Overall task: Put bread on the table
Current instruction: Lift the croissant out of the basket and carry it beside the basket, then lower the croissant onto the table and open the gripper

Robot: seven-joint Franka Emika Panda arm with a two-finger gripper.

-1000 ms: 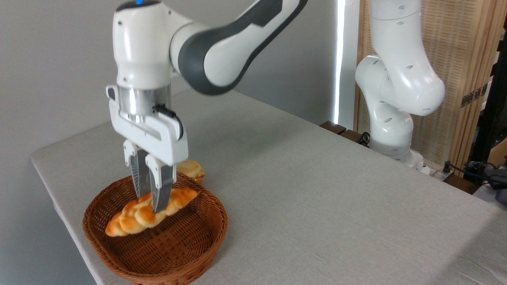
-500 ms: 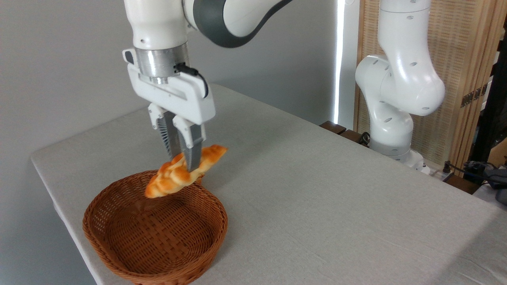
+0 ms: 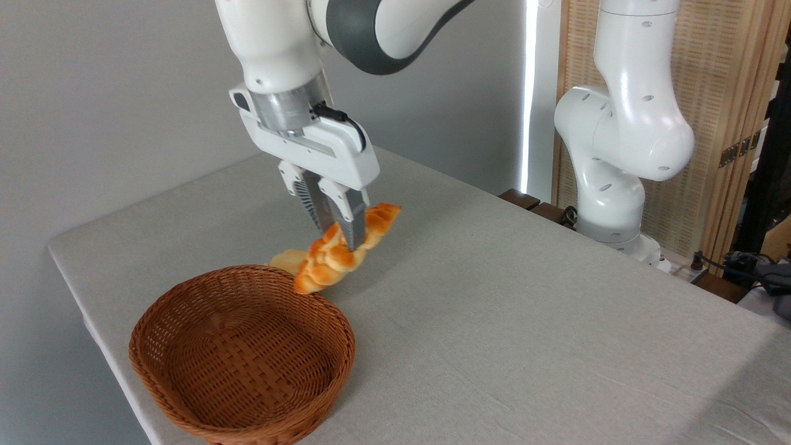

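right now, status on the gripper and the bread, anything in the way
Gripper shut on the bread, loaf tilted in the air, clear of the basket. Small bun on the table just behind it. Open cloth to the right.

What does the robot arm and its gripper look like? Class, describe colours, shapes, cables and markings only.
The arm has glossy white rounded shells with small dark oval holes, and a dark grey band at the upper joint. A ribbed silver metal ring sits at the wrist. The gripper has a white boxy body, a short black cable looping at its side, and two narrow grey fingers, one showing a ridged pad.
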